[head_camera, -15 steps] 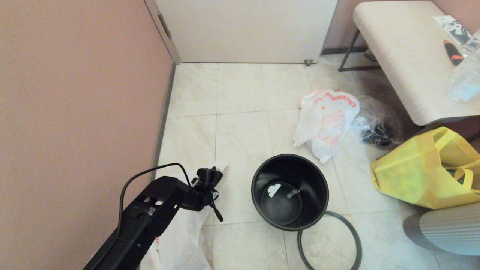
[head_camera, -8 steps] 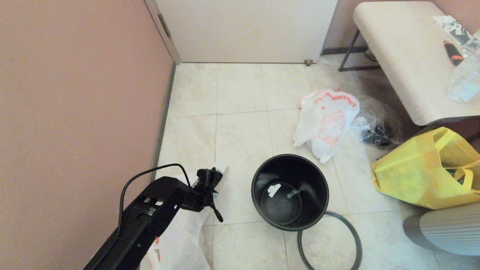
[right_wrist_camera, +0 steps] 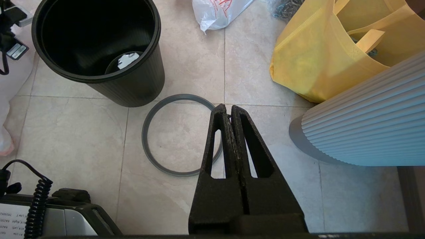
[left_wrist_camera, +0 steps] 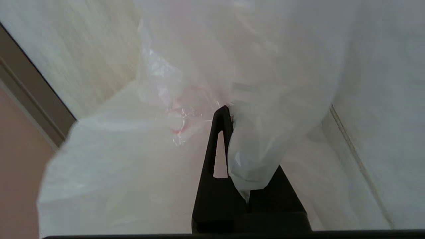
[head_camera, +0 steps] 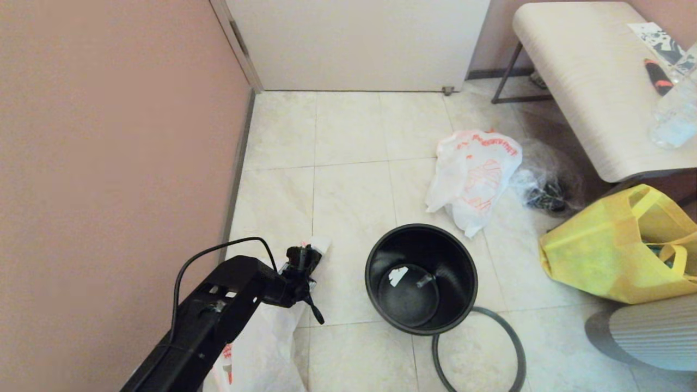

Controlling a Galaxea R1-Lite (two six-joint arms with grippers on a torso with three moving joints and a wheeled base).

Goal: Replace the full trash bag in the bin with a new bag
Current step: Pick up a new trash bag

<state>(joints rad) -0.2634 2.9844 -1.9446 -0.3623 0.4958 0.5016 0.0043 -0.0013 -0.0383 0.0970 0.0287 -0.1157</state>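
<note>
Full trash bag (head_camera: pixel 261 343) by wall, out of emptied bin (head_camera: pixel 421 277), pinched in left gripper (left_wrist_camera: pixel 229 132); right gripper (right_wrist_camera: pixel 230 113) pressed together, idle

Left gripper (head_camera: pixel 303 260): shifted slightly away from the round black plastic bin (head_camera: pixel 421 277).
Held white plastic bag (head_camera: pixel 261 348): more red print showing.

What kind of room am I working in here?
Probably a corner of a home or small office: tiled floor, a pink wall meeting a white door, and a bench beside the bin. The left gripper grips a white bag by the wall.
</note>
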